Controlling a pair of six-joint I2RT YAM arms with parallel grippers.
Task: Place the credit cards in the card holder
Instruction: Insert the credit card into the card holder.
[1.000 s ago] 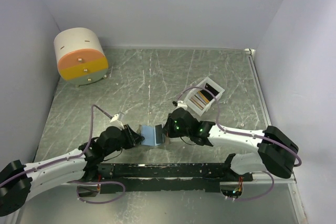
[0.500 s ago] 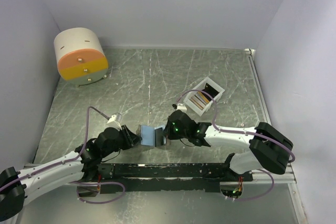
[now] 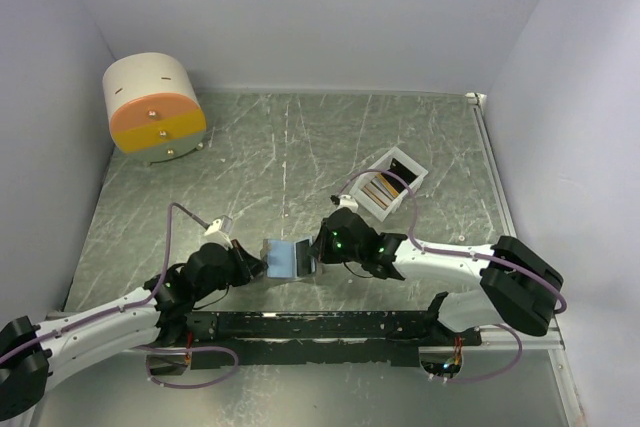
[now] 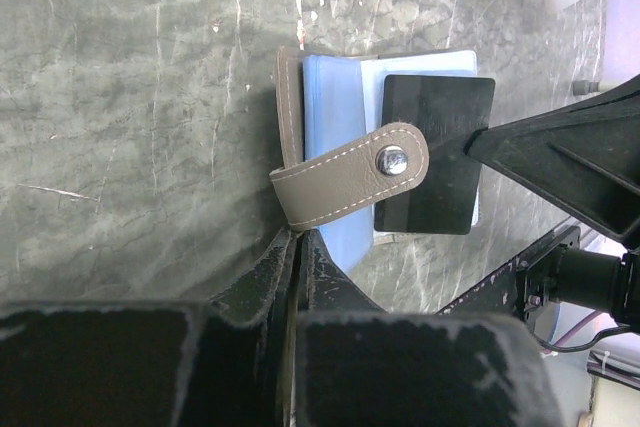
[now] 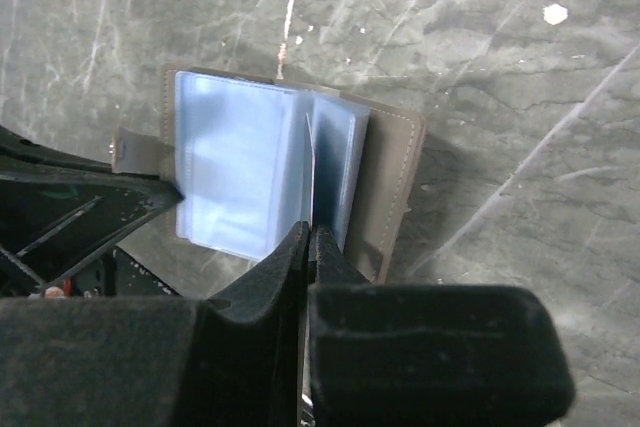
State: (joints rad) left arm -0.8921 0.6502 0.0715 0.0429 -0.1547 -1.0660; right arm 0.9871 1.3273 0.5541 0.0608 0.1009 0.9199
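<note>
- While the card holder (image 3: 288, 258) lies open at 6 o'clock on the surface (image 3: 300, 137), the top view shows the left claw (image 3: 252, 265) at its 9 o'clock side and the right claw (image 3: 318, 247) at its 3 o'clock side. The other credit cards (image 3: 385, 187) stand as thin stripes in the white tray (image 3: 418, 173), at 2 o'clock from the holder and too small to count. One drum (image 3: 155, 107) sits at 10 o'clock.
- Left wrist view: the left claw (image 4: 298, 239) is clenched on the card holder (image 4: 330, 97) at its near edge, just under the snap tab (image 4: 350, 172). One dark card (image 4: 435, 157) lies across the blue sleeves on the 3 o'clock side, pinched by the right claw (image 4: 480, 142).
- Right wrist view: the right claw (image 5: 305, 237) is clamped on that dark card (image 5: 308, 162), seen edge-on between two blue sleeves of the card holder (image 5: 230, 162). The left claw (image 5: 165, 192) touches the 9 o'clock edge.
- Progress, as I judge it: the task is at an early stage. One card is partly entered and not released, and I cannot tell whether any sleeve is already filled. The tray's cards remain.
- Count: one holder, one tray, one drum, two claws and one card in hand.
</note>
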